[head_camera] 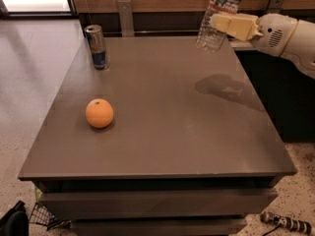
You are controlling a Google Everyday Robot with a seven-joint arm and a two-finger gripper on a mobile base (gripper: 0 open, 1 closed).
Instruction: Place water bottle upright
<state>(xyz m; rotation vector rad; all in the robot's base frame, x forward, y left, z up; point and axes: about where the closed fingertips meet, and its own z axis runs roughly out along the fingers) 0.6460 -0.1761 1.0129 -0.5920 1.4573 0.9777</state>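
The water bottle hangs neck-up and slightly tilted above the table's far right corner, clear of its top. My gripper is clamped round its middle. I should straighten it, lower it until the base sits flat on the table, then release.

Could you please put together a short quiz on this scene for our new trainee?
1. True or false: the water bottle stands on the table.
2. Which sits nearer the table's far edge: the can or the orange?
3. Fill in: the pincer, above the table's far right corner, is shut on the ____.
Key: 1 false, it is held tilted in the air; 2 the can; 3 water bottle.
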